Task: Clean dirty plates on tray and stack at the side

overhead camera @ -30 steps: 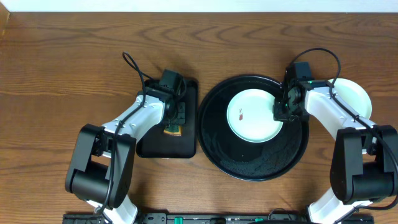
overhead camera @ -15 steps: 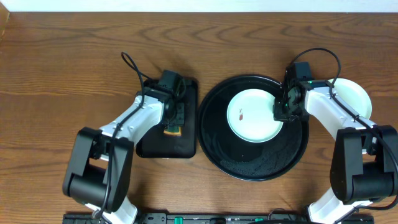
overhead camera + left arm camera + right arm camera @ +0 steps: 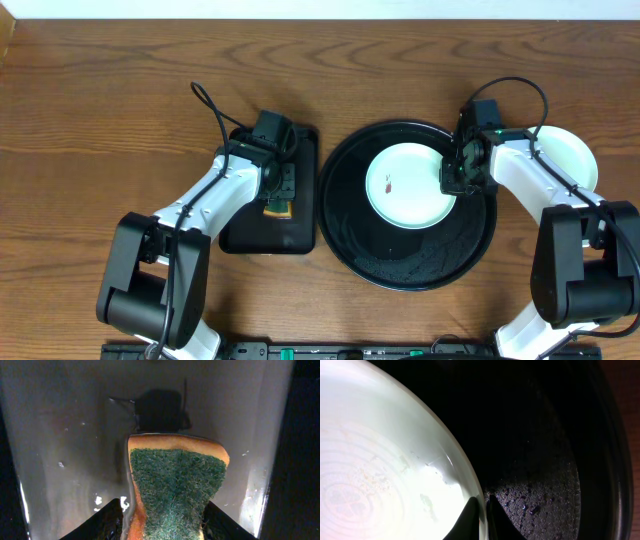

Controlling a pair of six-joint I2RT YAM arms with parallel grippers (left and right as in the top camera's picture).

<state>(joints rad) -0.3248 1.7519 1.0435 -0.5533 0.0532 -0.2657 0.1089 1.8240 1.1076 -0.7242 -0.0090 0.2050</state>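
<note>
Wood worktop [image 3: 100, 100] runs open ahead of both arms. Right end effector [image 3: 481, 510] is clamped on the near rim of the plate [image 3: 405, 190], which lies in the round black tray [image 3: 400, 265]. A second plate [image 3: 575, 155] sits off-tray behind it. Left end effector [image 3: 278, 198] is open around a green-faced sponge [image 3: 175, 485] over the rectangular tray [image 3: 300, 235].

Robot lab, wooden table [image 3: 100, 90], two arms [image 3: 215, 195]

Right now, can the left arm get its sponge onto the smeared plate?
Probably yes: the plate lies open toward the left gripper and sponge; the right gripper pinches only its far rim.
</note>
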